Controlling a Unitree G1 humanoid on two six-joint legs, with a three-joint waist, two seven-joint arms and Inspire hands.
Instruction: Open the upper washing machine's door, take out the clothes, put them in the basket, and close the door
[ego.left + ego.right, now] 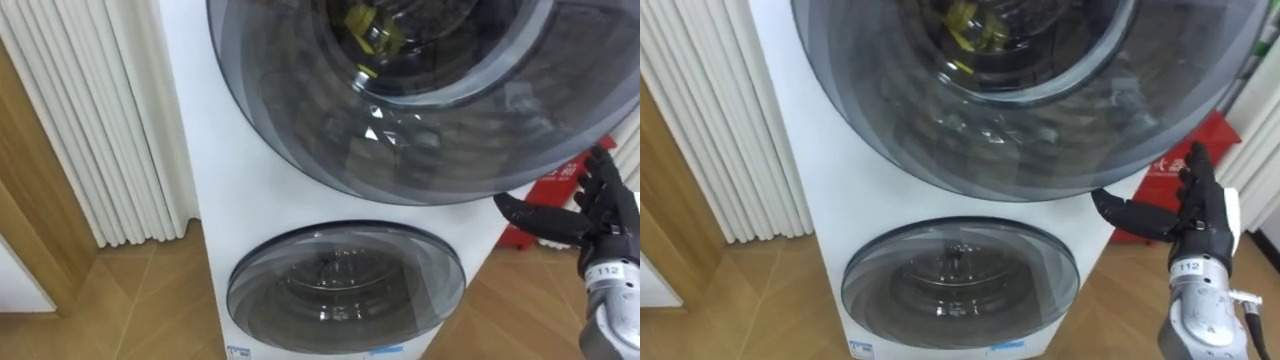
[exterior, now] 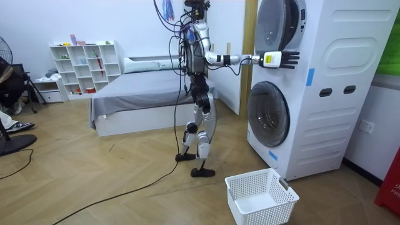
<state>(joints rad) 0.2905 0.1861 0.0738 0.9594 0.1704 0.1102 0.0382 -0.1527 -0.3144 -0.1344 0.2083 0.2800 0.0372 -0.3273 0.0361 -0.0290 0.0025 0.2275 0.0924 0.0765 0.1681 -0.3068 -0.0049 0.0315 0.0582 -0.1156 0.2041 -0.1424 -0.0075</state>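
Right hand (image 1: 608, 222), fingers straight and holding nothing, is hovering beside the upper door (image 1: 420, 140). Risk: fingers sliding off its smooth rim, leaving clothes (image 1: 358, 18) shut inside.

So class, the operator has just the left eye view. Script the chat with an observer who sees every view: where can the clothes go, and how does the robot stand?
Operator: Is there anywhere to drop the clothes?
Observer: Yes, an empty white basket stands on the floor in front of the washing machine.
Operator: How is the robot standing?
Observer: Upright, facing the machine, with its right hand stretched out level by the upper door.
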